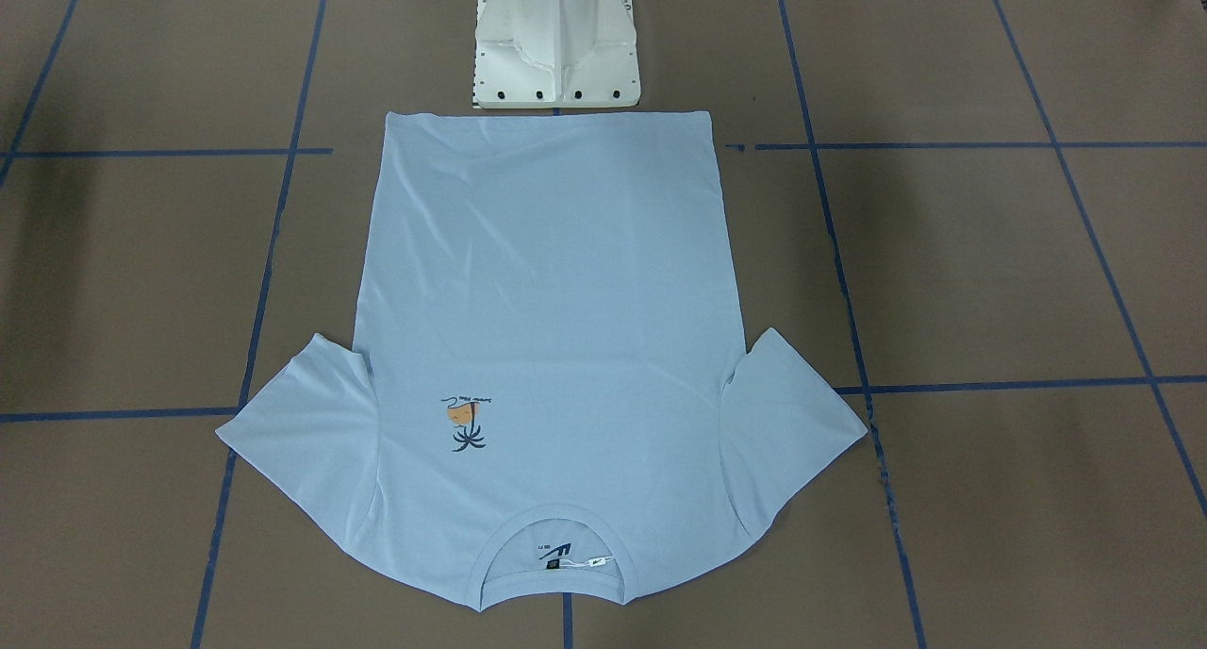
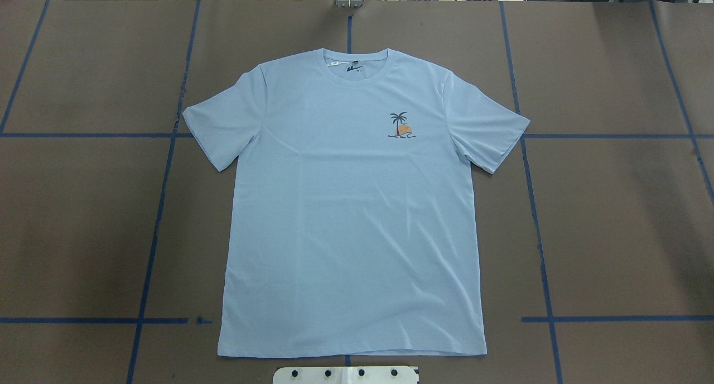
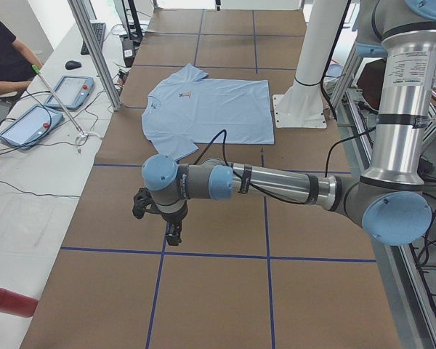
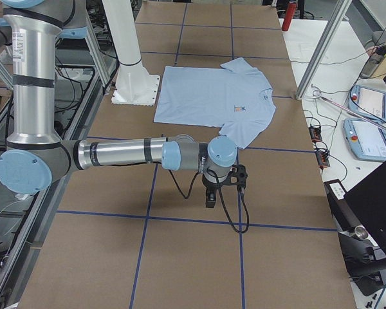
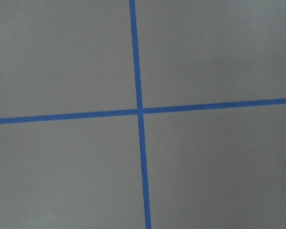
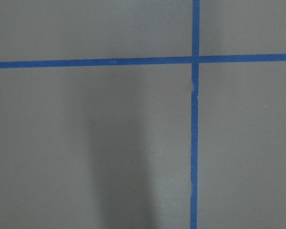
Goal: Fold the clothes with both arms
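One light blue T-shirt (image 2: pixel 351 216) is spread flat, print-up, on the table (image 2: pixel 78 216), hem nearest the white base (image 2: pixel 346 374) — the left gripper (image 3: pixel 173 234) and right gripper (image 4: pixel 210 198) are held well aside, and whether clenched or released cannot be told.

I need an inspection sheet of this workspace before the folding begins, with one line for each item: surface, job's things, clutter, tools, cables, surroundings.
Surface: brown table with a blue tape grid; no damage seen.
Job's things: light blue T-shirt lies flat, front up, unfolded, with its collar away from the white pedestal.
Clutter: nothing seen.
Tools: left tool and right tool hang over bare table, apart from the T-shirt; open or shut cannot be told.
Cables: a black cable arches over the left arm; another cable loops below the right wrist.
Surroundings: operator beside a white side bench with two pendants and a red bottle.
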`<action>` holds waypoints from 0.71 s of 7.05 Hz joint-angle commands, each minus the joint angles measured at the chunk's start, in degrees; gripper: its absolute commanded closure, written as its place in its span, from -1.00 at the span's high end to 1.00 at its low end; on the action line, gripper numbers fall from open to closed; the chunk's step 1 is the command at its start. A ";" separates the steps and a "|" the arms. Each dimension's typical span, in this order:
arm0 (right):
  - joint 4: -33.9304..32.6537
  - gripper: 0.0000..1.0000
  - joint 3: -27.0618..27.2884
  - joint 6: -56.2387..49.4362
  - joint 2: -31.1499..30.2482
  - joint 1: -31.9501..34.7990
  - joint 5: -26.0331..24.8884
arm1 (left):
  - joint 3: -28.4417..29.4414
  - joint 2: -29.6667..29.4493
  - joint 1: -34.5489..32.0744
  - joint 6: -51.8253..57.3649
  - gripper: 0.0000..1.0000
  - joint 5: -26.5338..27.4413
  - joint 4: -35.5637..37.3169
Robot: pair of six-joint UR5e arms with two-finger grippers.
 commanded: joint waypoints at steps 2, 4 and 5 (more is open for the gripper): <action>0.09 1.00 -0.48 -0.05 0.10 -1.54 -0.15 | 0.39 0.28 1.05 0.05 1.00 -0.02 -0.10; 5.05 1.00 0.91 1.26 0.62 -5.99 -0.06 | -1.44 0.37 1.13 0.05 1.00 0.33 -0.10; 13.62 1.00 0.22 10.76 1.06 -10.38 -0.76 | -1.80 0.20 1.13 0.05 1.00 -0.10 -0.19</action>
